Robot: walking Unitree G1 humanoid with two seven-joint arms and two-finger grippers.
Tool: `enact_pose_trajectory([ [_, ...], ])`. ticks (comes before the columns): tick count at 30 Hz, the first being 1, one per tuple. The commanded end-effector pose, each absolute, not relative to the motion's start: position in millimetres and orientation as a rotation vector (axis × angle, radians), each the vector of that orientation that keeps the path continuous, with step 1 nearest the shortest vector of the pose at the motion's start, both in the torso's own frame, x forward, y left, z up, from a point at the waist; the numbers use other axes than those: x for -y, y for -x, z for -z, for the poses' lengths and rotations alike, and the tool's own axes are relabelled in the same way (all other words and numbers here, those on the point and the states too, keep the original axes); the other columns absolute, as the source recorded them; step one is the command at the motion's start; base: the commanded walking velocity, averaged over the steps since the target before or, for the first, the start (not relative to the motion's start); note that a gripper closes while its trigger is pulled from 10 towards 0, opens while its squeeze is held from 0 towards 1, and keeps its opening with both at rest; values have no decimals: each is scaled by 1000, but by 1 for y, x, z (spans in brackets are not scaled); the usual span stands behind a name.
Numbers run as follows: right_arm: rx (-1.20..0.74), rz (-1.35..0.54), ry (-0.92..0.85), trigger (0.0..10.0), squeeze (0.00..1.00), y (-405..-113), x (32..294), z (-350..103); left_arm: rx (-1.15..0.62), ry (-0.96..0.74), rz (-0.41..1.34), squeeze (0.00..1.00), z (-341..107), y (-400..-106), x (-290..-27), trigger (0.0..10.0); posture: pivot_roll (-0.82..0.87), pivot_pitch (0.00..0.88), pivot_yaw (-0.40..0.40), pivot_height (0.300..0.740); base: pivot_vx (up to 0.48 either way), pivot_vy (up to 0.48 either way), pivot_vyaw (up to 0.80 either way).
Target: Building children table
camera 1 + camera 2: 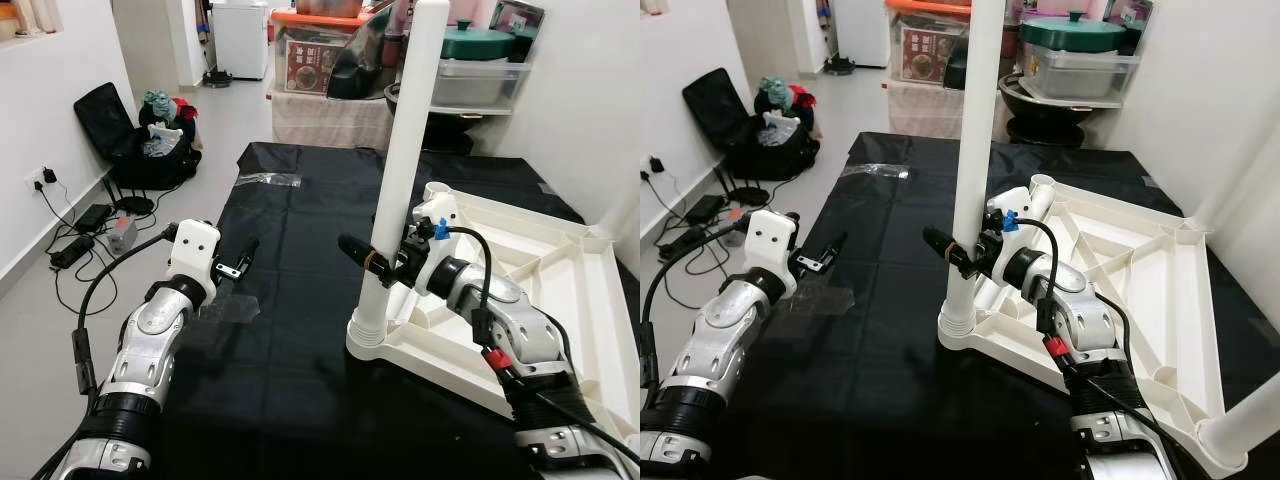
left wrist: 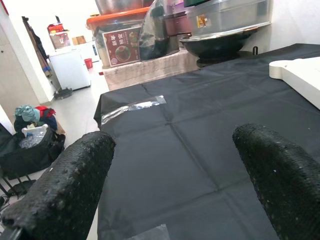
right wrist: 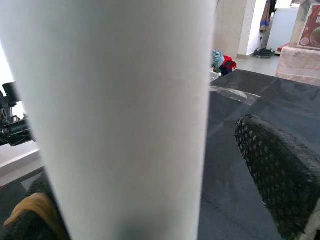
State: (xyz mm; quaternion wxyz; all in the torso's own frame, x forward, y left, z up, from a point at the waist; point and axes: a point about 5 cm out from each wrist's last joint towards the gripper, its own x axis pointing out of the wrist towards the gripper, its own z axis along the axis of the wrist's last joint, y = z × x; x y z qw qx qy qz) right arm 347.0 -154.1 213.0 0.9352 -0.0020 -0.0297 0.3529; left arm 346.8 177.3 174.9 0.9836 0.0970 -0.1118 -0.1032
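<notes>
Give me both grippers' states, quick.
Left gripper: open, holding nothing, above the black cloth.
Right gripper: open around the white table leg.

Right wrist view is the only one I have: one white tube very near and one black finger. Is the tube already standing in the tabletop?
Observer: Yes. The white leg stands upright in a corner socket of the upturned tabletop.
Operator: Is my gripper around it?
Observer: The right gripper has one finger on each side of the leg, low down.
Operator: And the other arm?
Observer: The left gripper hovers open above the black cloth, holding nothing.
</notes>
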Motion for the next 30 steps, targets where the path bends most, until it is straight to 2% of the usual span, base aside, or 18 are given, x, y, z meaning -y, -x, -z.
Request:
enact_pose_trajectory([
  [1, 56, -735, 23, 8157, 0, -348, 151, -212, 206, -203, 199, 0, -171, -345, -179, 10000, 105, 0, -97, 740, 0, 0, 0],
  [3, 56, -735, 23, 8157, 0, -348, 151, -212, 206, -203, 199, 0, -171, -345, -179, 10000, 105, 0, -97, 740, 0, 0, 0],
  [4, 56, -734, 25, 4667, 0, -348, 152, -211, 204, -204, 199, 0, -170, -345, -179, 10000, 102, 0, -96, 740, 0, 0, 0],
  [5, 60, -735, 27, 0, 0, -347, 154, -212, 202, -205, 202, 0, -170, -345, -178, 10000, 100, 0, -93, 740, 0, 0, 0],
  [17, 72, -733, 42, 0, 0, -342, 162, -213, 196, -219, 212, 0, -170, -347, -177, 10000, 89, 0, -84, 740, 0, 0, 0],
  [20, 31, -536, 47, 0, 0, -348, 170, -212, 195, -223, 208, 0, -169, -346, -178, 10000, 88, 0, -85, 740, 0, 0, 0],
  [21, 3, -361, 68, 0, 0, -352, 180, -209, 194, -226, 204, 0, -168, -346, -179, 10000, 86, 0, -86, 740, 0, 0, 0],
  [22, 3, -361, 68, 0, 0, -352, 180, -209, 194, -226, 204, 0, -168, -346, -179, 10000, 86, 0, -86, 740, 0, 0, 0],
  [24, -64, -4, 84, 0, 0, -350, 200, -198, 191, -232, 197, 0, -167, -345, -179, 10000, 77, 0, -81, 740, 0, 0, 0],
  [25, -64, -4, 84, 0, 0, -350, 200, -198, 191, -232, 197, 0, -167, -345, -179, 10000, 77, 0, -81, 740, 0, 0, 0],
  [26, -88, 146, 80, 0, 0, -343, 206, -191, 190, -233, 196, 0, -166, -345, -179, 10000, 75, 0, -80, 740, 0, 0, 0],
  [28, -113, 243, 43, 0, 0, -330, 195, -177, 186, -233, 192, 0, -165, -346, -178, 10000, 72, 0, -74, 740, 0, 0, 0],
  [30, -113, 243, 43, 0, 0, -330, 195, -177, 186, -233, 192, 0, -165, -346, -178, 10000, 72, 0, -74, 740, 0, 0, 0],
])
